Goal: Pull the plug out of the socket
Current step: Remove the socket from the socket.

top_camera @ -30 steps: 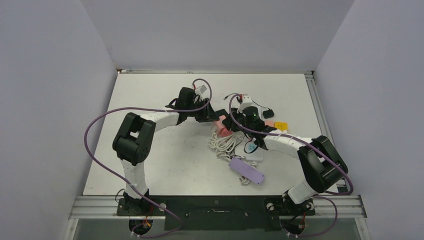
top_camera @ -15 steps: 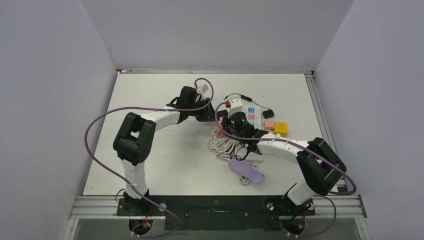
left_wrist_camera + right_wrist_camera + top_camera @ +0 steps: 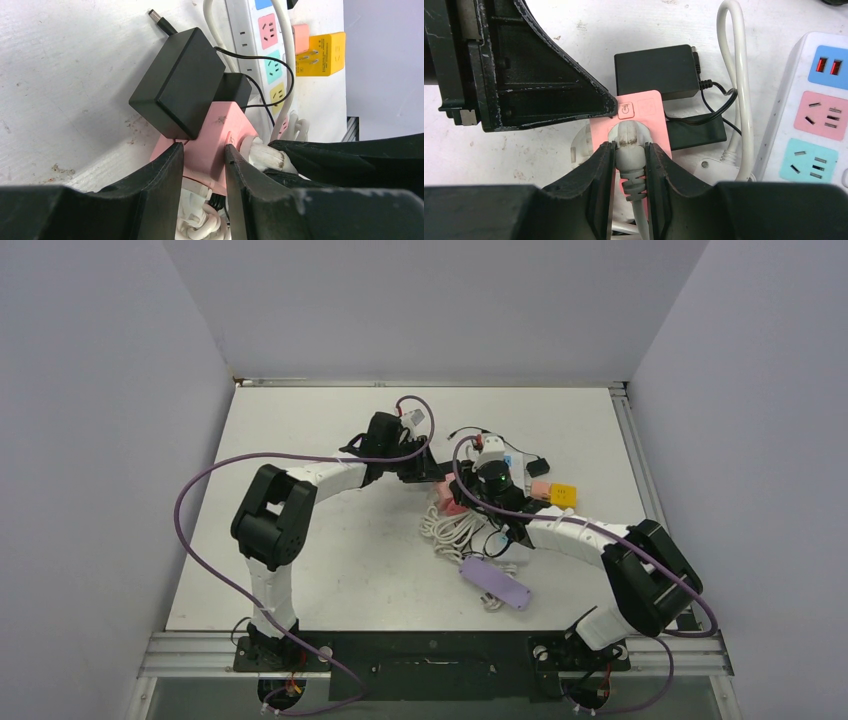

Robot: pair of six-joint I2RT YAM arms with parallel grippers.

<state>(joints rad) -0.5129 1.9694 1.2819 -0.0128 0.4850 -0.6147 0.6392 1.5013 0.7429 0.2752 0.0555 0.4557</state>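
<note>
White laminate forms the tabletop [image 3: 330, 550], scuffed and flecked with brown grime where the wrist views come close. Pale grey walls [image 3: 430, 300] close it in on the left, back and right, and an aluminium rail [image 3: 630, 440] runs along the right edge.

Right of centre sits a pink cube-shaped socket [image 3: 220, 125] with a white moulded plug [image 3: 626, 135] seated in its top face, just beside a power-button symbol. The left pincer [image 3: 202, 160] is closed on the pink socket, one black finger pressing either side. The right pincer [image 3: 629, 150] is clamped around the white plug, both fingers touching its ribbed neck.

A black rectangular power adapter [image 3: 177, 95] is plugged into the side of the socket. Just beyond lies a white power strip with pink, teal and yellow outlets [image 3: 819, 125], and near that a yellow cube adapter [image 3: 325, 52]. A coiled white cable [image 3: 450, 528] is heaped on the near side of the socket, touching a lavender oblong power strip [image 3: 494, 582] that lies at an angle.
</note>
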